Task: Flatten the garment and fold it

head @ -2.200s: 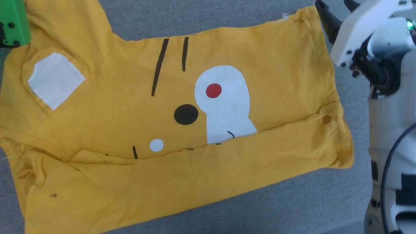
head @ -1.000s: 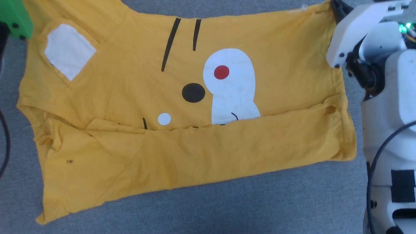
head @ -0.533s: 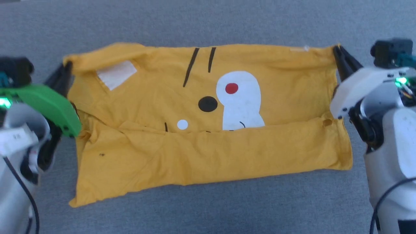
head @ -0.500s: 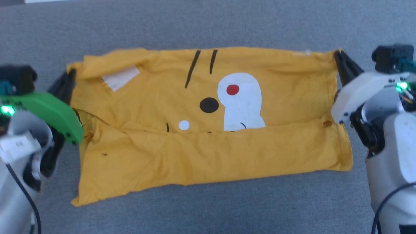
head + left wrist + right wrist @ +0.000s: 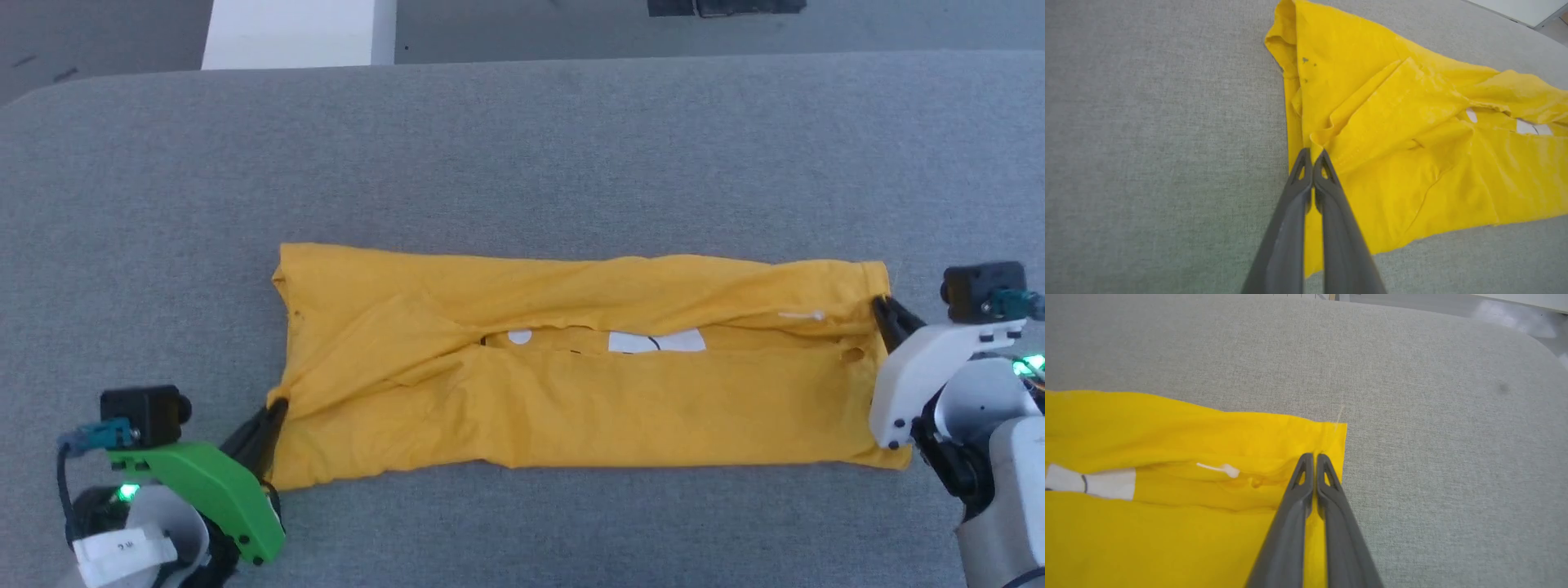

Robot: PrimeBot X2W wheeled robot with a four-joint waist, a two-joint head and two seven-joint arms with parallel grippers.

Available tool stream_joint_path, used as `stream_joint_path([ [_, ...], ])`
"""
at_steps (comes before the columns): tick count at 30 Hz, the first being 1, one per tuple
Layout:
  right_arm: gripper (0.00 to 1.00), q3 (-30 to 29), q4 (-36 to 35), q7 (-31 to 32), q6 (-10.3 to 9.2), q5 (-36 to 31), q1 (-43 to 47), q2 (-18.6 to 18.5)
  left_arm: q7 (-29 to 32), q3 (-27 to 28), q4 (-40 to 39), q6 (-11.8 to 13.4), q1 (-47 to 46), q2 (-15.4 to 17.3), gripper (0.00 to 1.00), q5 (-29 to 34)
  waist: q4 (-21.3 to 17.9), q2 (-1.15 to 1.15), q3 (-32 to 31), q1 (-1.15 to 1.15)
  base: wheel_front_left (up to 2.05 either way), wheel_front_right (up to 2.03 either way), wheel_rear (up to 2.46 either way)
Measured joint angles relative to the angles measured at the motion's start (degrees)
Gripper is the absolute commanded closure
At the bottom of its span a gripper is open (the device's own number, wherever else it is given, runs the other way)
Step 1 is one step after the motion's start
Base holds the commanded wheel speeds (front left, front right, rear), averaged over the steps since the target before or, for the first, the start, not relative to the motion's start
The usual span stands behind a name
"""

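Observation:
The mustard-yellow garment point(image 5: 571, 408) lies on the grey table as a long strip. Its far and near edges are folded in and meet along the middle. Only slivers of the white print point(image 5: 657, 341) show in the seam. My left gripper point(image 5: 276, 406) is shut on the fold at the garment's left end, and the cloth point(image 5: 1412, 143) bunches toward its tips point(image 5: 1312, 153). At the right end my right gripper point(image 5: 880, 304) is shut on the top layer by the hem, with the fabric point(image 5: 1167, 539) puckering at its tips point(image 5: 1312, 457).
The grey padded table point(image 5: 522, 147) spreads wide around the garment, with its far edge near the top of the head view. Beyond that edge stand a white block point(image 5: 294, 33) and a dark object point(image 5: 727, 6). A rounded table corner point(image 5: 1531, 347) lies past the right gripper.
Both grippers have drawn the garment's far edge toward me and laid it over the printed face. The head camera has also tilted up, so more table shows.

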Motion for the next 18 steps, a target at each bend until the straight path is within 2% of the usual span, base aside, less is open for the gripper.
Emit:
stream_joint_path([
  [5,1.00,2.03,4.80,1.19,0.00,-1.80,0.59,-1.66,-0.09,-1.45,3.08,-1.53,0.83,-1.53,1.00,-0.83,0.57,0.00,-0.18,0.00,0.00,0.00,0.00],
  [12,1.00,4.20,9.43,2.70,-0.01,-1.46,-0.76,-1.93,-0.40,-3.30,7.95,-4.13,0.36,-3.93,1.00,-0.83,0.65,0.00,-0.20,0.00,0.00,0.00,0.00],
  [13,0.84,4.43,9.74,3.32,-0.01,-0.99,-1.01,-2.00,-0.42,-3.45,8.59,-4.35,0.28,-4.23,0.60,-0.83,0.63,0.00,-0.35,0.00,0.00,0.00,0.00],
  [14,0.54,4.56,9.82,3.52,-0.02,-0.60,-1.10,-2.05,-0.44,-3.54,9.11,-4.50,0.14,-4.42,0.29,-0.82,0.62,0.00,-0.50,0.00,0.00,0.00,0.00],
  [15,0.00,4.72,9.83,3.52,-0.02,-0.08,-1.10,-2.12,-0.68,-3.63,9.64,-4.60,0.02,-4.65,0.00,-0.76,0.60,0.00,-0.75,0.00,0.00,0.00,0.00],
  [18,0.00,4.33,9.36,3.46,-0.01,1.62,-0.43,-1.87,-1.88,-3.78,10.04,-4.55,0.07,-5.75,0.00,-0.75,0.60,0.00,-1.65,0.00,0.00,0.00,0.00],
])
